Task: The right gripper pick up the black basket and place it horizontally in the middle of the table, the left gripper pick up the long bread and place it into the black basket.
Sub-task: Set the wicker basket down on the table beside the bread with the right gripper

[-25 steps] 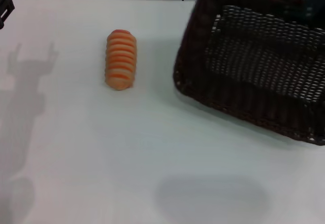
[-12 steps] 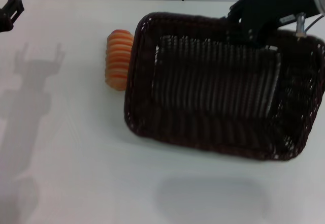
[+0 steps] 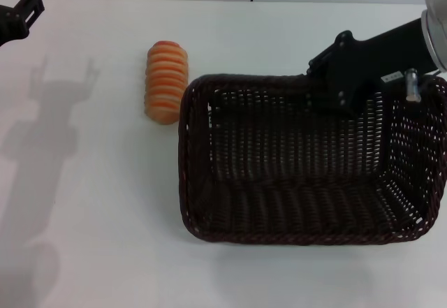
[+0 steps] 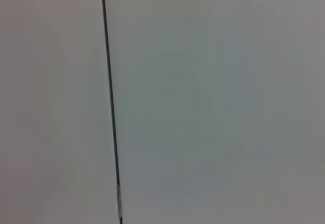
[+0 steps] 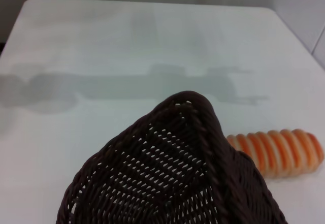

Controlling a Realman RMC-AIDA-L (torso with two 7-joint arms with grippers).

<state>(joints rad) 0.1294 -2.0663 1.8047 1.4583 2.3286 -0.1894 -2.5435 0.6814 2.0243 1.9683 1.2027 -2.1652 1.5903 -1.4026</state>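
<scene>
White table (image 3: 105, 217) w/ long bread (image 3: 165, 82) & black basket (image 3: 300, 175).

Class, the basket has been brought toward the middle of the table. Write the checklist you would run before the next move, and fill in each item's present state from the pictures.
1. The black basket lies horizontally, opening up: ok.
2. Basket resting flat on the table, not hanging: cannot tell.
3. The right gripper is at the basket's far rim; fingers released: cannot tell.
4. Basket interior free for the loaf: ok, nothing lies in it.
5. The long bread is reachable from above: ok, though the basket's left corner sits very close beside it.
6. The left gripper is at the table's far left corner, not yet over the bread: not ok for grasping.
</scene>
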